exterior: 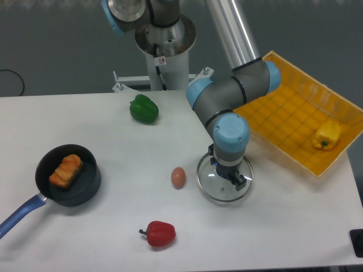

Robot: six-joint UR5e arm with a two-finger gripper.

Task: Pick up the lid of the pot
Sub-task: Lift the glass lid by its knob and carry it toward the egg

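At the left of my view a black pan (85, 187) sits on the pale table (119, 238), its blue handle (22, 216) running off to the lower left; a brown-orange piece of food (66, 171) lies inside, slanting toward the upper right. Up above centre-left I see a green pepper (144, 109), and down below centre-left a red, stemmed object (160, 234), stem to the left. A brown egg-shaped thing (178, 178) stands just left of the pot lid, long way up the frame.

The pot lid (217, 191) is right of centre, in the lower half. Its knob side faces up at me; the rim reads as round, equally broad each way, so I get no long axis from it. My gripper (226, 168) comes down over it from above, fingers narrowed onto the blue knob, holding the lid. I cannot tell whether its rim touches the table.

On the right, an orange bin (283, 110) slants toward the lower right with a yellow pepper (327, 135) in it.
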